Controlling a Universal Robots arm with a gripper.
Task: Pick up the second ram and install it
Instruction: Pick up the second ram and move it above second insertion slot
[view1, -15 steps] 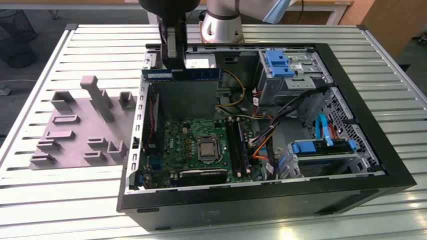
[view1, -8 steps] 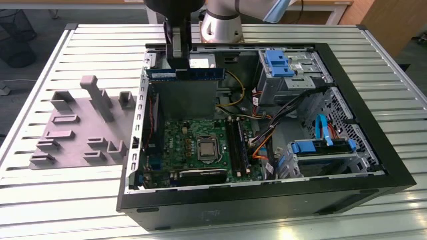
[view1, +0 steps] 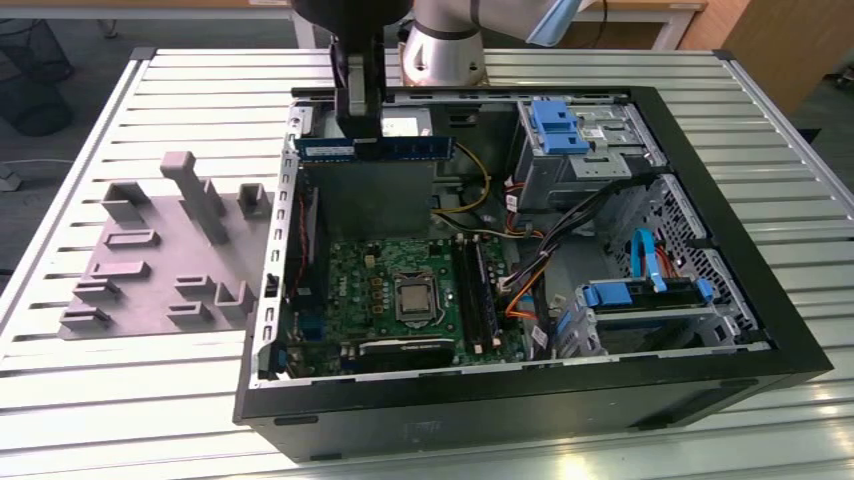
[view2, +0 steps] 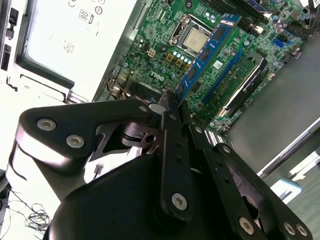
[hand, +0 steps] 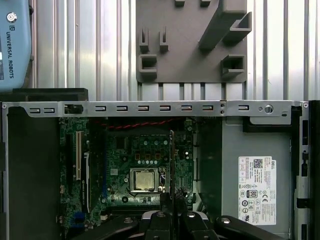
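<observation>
The pincer (view1: 358, 135) is clamped on the second ram (view1: 400, 148), its two fingers pressed flat against the strip's faces along the upper long edge. That grip holds the strip level and on edge. I judge it is meant to leave the lower edge free to meet a slot squarely. The ram hangs in the air above the open computer case (view1: 534, 410), over the motherboard, about midway between the case's two long sides. It is well apart from the motherboard (view1: 360, 290) lying flat on the case floor.

The memory slots (view1: 477, 290) run beside the processor (hand: 144, 179), and in the first wrist view the ram (hand: 171, 150) shows as a thin line, roughly crosswise to them. The case lies on its side with the panel off, so the board faces up and can be reached from above. A grey slotted plate (view1: 147, 270) rests on the counter just beside the case, at the exterior view's left.

The ram's contact edge faces away and cannot be seen. In the second wrist view the dark linkage covers where the fingertips (view2: 170, 107) meet the strip, so the depth of the grip is unclear. One slot (view2: 240, 75) seems already to carry a green stick, though I cannot be sure. The slot latches are too small to make out.
</observation>
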